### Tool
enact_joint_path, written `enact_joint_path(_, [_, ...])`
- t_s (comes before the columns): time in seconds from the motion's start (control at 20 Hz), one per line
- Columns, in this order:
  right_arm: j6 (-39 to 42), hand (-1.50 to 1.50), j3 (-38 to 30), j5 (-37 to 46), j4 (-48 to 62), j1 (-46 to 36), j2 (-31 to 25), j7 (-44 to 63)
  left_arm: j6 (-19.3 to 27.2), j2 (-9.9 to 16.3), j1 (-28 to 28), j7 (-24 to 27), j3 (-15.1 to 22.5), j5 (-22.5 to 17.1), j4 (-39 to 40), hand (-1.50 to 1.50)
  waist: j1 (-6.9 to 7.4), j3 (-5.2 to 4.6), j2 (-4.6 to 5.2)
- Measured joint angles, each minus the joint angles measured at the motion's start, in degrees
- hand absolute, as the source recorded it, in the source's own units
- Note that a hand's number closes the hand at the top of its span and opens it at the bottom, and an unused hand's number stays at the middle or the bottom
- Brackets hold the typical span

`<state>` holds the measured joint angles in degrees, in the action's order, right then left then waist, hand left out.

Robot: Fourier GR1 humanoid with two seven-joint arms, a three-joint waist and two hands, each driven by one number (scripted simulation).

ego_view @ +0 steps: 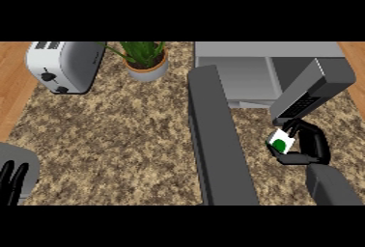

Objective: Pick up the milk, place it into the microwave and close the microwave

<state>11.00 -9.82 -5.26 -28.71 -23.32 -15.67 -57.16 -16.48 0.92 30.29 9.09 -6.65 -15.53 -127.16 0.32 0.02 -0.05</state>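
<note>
Right hand [311,147] shows glossy black, its slim segmented fingers [318,130] catching pale highlights. Just behind its wrist comes the forearm [332,185], a blocky, plain matte grey shape. Left hand [13,181] is black too, its narrow fingers showing as dark strips, with a rounded grey forearm casing [21,159] directly beside them.

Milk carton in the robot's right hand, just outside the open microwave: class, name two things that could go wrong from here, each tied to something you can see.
1. The right hand curls round the milk carton close under the microwave's control panel; lifting it in, the carton might knock that edge.
2. The open microwave door stands near the right forearm, so a sideways swing could bump it.
</note>
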Motion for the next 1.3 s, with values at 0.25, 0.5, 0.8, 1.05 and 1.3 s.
enact_joint_path(0.25, [2.9,1.50,2.5,-1.2,-7.0,1.7,1.0,3.0,0.7,-0.5,0.7,-0.9,0.4,-0.4,-1.2,-1.50,-0.32,-0.05,-0.17])
enact_joint_path(0.5, [3.3,1.50,5.0,-2.2,-19.0,4.8,2.1,8.3,0.5,-0.5,1.5,-1.1,0.3,-0.9,-1.7,-1.50,-0.52,-0.07,-0.25])
enact_joint_path(0.8, [-2.3,1.50,7.7,-0.1,-31.1,6.6,4.2,16.3,-1.9,0.3,1.0,0.3,-3.0,-2.8,1.0,-1.50,-0.32,-0.08,-0.17])
enact_joint_path(1.05, [-7.3,1.50,7.7,2.6,-27.7,-0.5,6.1,21.2,-2.3,-0.1,-0.7,0.7,-3.8,-1.9,3.1,-1.50,0.15,-0.04,0.01])
enact_joint_path(1.3, [-9.3,1.50,6.2,4.2,-18.4,-10.6,6.4,23.4,-3.1,1.0,-2.6,0.0,-5.7,-3.2,4.6,-1.50,0.73,-0.01,0.22])
